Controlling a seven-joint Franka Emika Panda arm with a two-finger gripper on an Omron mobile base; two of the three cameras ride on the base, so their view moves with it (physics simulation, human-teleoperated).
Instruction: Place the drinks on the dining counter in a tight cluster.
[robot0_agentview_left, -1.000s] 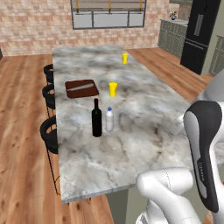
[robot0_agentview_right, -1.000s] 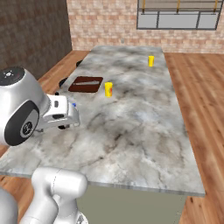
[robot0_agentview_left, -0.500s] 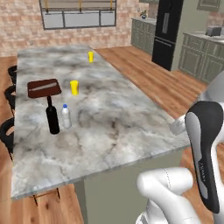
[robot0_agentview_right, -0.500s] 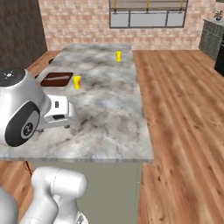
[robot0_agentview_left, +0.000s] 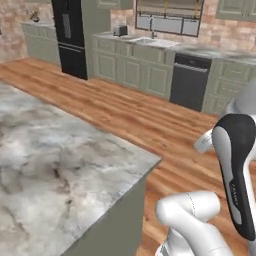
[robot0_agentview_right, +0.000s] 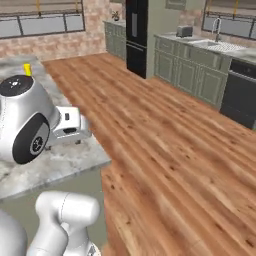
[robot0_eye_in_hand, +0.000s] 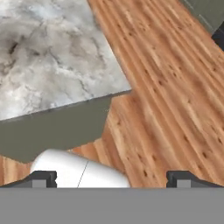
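Corner of the marble-topped dining counter (robot0_agentview_left: 60, 165), bare at this end, bordered by wooden floor (robot0_agentview_right: 175, 165). The gripper (robot0_eye_in_hand: 111, 178) hangs over the counter's edge, jaws spread wide and empty. A yellow cup (robot0_agentview_right: 27, 69) stands farther along the counter.

A corner of the grey-veined marble tabletop (robot0_agentview_left: 60, 165) of the dining island is seen bare, bordered by wooden flooring; its olive-grey side panel is visible beneath the edge.
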